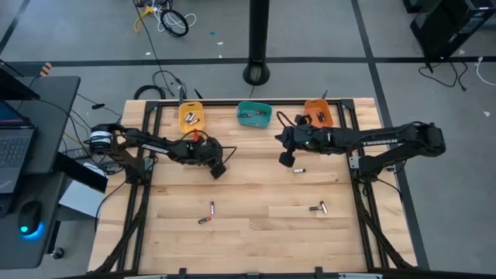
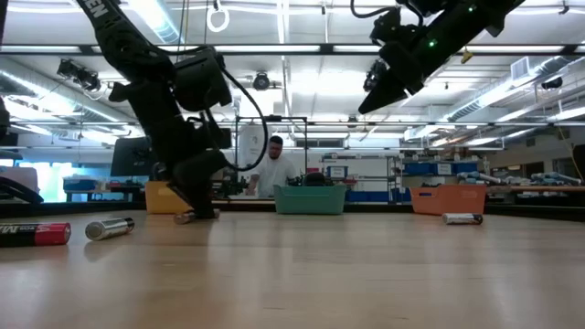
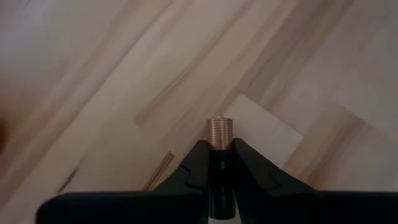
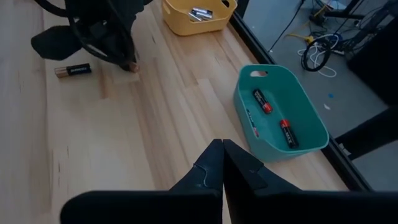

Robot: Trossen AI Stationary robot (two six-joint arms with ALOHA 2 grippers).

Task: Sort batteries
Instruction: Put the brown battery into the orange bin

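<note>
Roughly halfway, by my reading. Landmark: the teal bin [image 1: 254,114] at the far edge of the bench [image 1: 256,232].

Done so far:
- Teal bin holds three red-tipped cells [image 4: 273,115], seen from the right wrist.
- Yellow bin [image 1: 191,118], left of teal, holds a few silvery cells [image 4: 201,12].
- Orange bin [image 1: 318,113], right of teal, has something dark in it; contents too small to tell.

In hand:
- Left gripper [image 3: 219,163] sits down at the bench, near side and left of the teal bin. Jaws clamped on a black AA cell [image 3: 219,140], copper end sticking out ahead of the fingertips. Cell looks just at the wood, not yet lifted.
- Right gripper [image 4: 222,155] hangs in the air just right of the teal bin, jaws together, carrying nothing.

Left on the bench:
- one cell [image 1: 299,169] close on the near side, right of teal;
- a pair [image 1: 208,213] well toward the near edge, left of teal;
- a pair [image 1: 320,207] well toward the near edge, right of teal;
- one black cell [image 4: 73,70] just beside the left gripper.

Judgement: six or so cells outstanding counting the one held; which bin takes the AA cell I cannot tell.
</note>
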